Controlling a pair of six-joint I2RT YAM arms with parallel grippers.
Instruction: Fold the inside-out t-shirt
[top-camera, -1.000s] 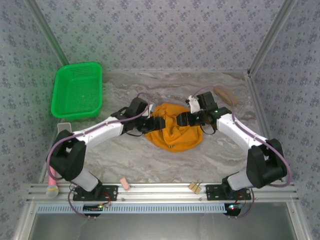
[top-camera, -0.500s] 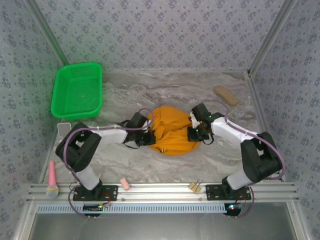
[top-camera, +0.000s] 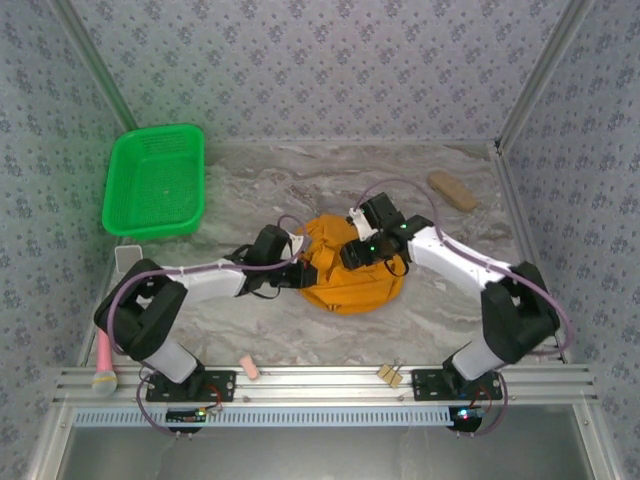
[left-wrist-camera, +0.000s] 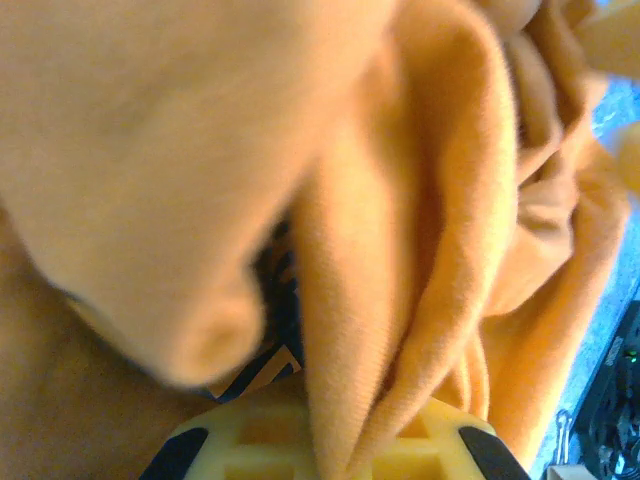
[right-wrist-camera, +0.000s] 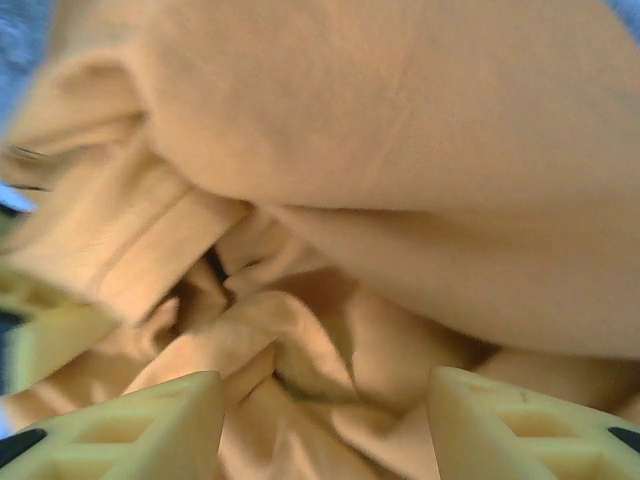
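Folds of the inside-out t-shirt (top-camera: 355, 288) sit directly ahead of both: the left gripper (top-camera: 302, 267) is clamped on one, while the right gripper (right-wrist-camera: 318, 415), fingers parted, straddles the heap.

Bunched t-shirt (top-camera: 352, 290) on marbled table (top-camera: 300, 180)

The t-shirt (top-camera: 350, 290) is orange-yellow, with a dark print (left-wrist-camera: 283, 300) between folds. The basket (top-camera: 155, 182) is bright green, the desk (top-camera: 300, 330) marbled grey-white, and the walls (top-camera: 320, 60) pale grey and flower-patterned.
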